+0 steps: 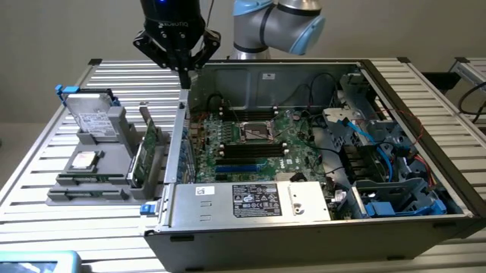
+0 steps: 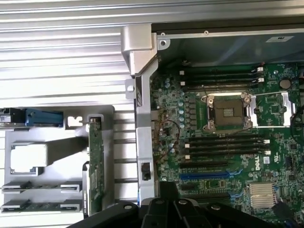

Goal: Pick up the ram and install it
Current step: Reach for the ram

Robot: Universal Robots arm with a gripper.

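Slats of pale metal make the table. On it, at the exterior view's left, sits a grey plastic holder. A silver box-shaped hard drive stands in the far part of the holder. The ram, a thin narrow green circuit stick, lies flat in a near rail of this holder, just beside a second stick of the same kind. A broader green circuit card stands upright at the holder's edge nearest the open grey metal computer case. The black gripper hangs above the case's left wall, its fingers clenched together, well apart from the ram. Inside the case lies the green motherboard with long black plastic slots. Blue cables run further to the right.
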